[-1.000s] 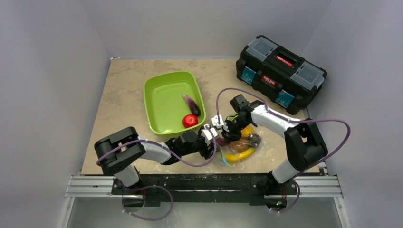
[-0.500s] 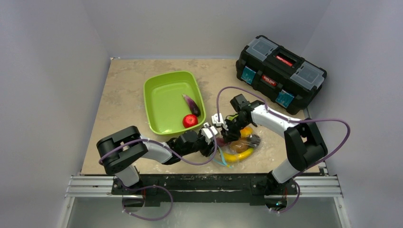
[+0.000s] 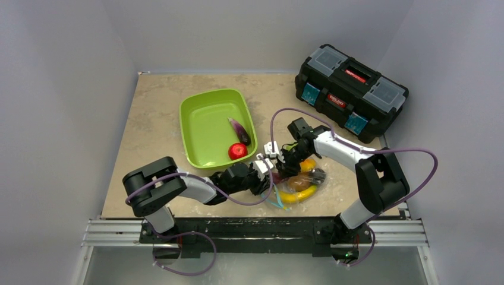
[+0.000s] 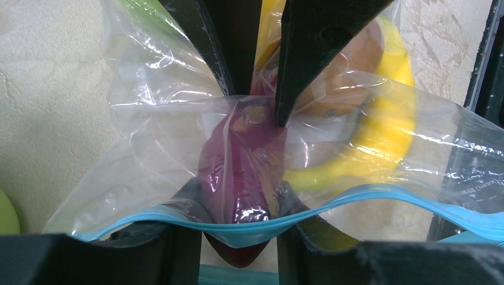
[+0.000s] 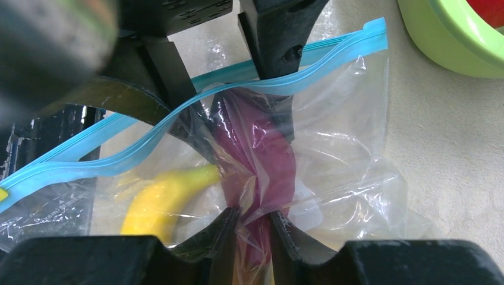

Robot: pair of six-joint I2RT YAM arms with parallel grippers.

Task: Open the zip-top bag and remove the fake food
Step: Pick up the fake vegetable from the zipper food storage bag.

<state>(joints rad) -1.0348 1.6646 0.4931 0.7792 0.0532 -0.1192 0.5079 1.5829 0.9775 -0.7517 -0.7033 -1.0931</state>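
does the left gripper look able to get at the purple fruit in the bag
Likely yes: the zip-top bag is open, and the left gripper reaches in with a finger either side of the purple fruit.

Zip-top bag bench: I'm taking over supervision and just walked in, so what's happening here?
The right gripper is partly closed on the zip-top bag, holding its clear plastic. The left gripper reaches through the open blue zipper mouth, fingers either side of a purple piece of fake food; a firm grip isn't clear. A banana is in the bag too. An apple and an eggplant lie in the green tray.
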